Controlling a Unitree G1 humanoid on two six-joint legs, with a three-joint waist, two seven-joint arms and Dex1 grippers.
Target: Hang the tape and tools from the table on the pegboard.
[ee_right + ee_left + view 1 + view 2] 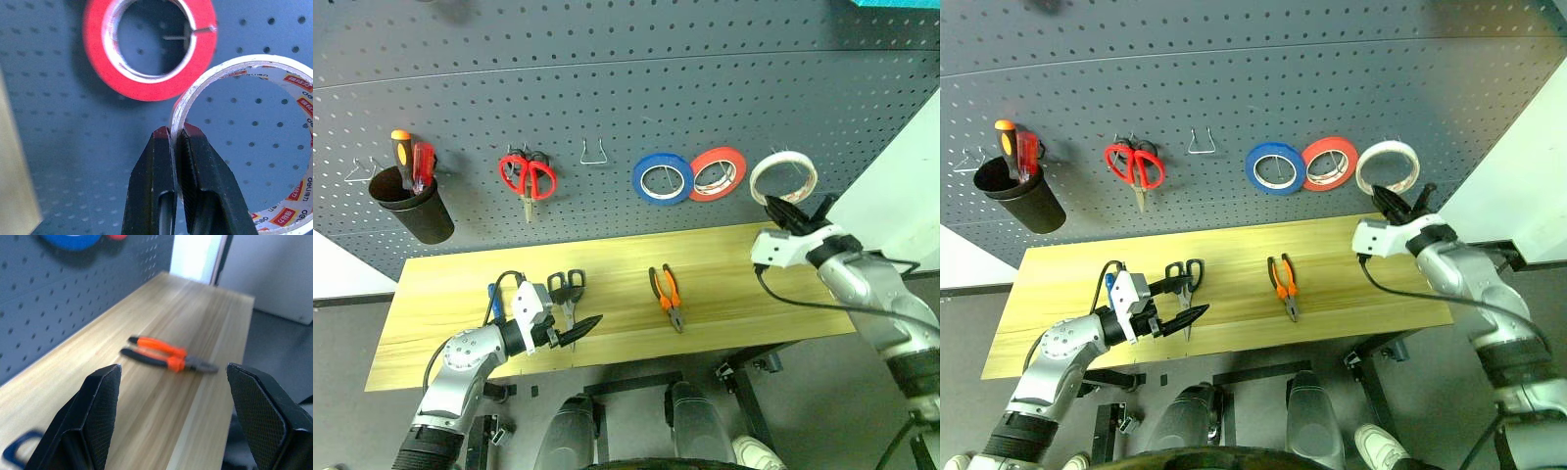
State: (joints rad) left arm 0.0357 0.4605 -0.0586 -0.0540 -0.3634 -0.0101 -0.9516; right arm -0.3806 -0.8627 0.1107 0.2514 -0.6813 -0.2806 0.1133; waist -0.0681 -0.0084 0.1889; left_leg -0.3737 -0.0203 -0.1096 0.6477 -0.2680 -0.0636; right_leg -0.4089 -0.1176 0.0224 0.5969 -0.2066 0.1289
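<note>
Jaws: left gripper (pixel 582 329) spread wide, nothing between its fingers, hovering low over the table (pixel 734 264) near the front edge; right gripper (pixel 783 211) pressed together on the rim of the tape (pixel 784 177), pinching the roll's wall and holding it up against the pegboard (pixel 607 78).

Left to right on the board: black cup (pixel 413 206) holding an orange screwdriver (pixel 401 147) and a red screwdriver (pixel 424 164), red scissors (pixel 528 176) on a hook, one empty wire hook (pixel 595 153), blue roll (pixel 663 178), red roll (pixel 718 173), then the whitish tape at the right gripper, just beside the red roll. Can't tell whether it sits on a hook yet.

Left to right on the table: blue screwdriver (pixel 493 300) mostly hidden behind the left gripper, dark-blue scissors (pixel 566 290) just beside that gripper, pliers (pixel 667 298) near the middle, well apart from both arms.

Progress, judged: early. Tape is the item in hand, at the board but not released. Three tools not hung, all lying on the wood.

Counts: tape rolls 3 (blue, red, whitish); scissors 2 (red on board, dark-blue on table); screwdrivers 3 (two in cup, one on table); pliers 1; cup 1; grippers 2.
</note>
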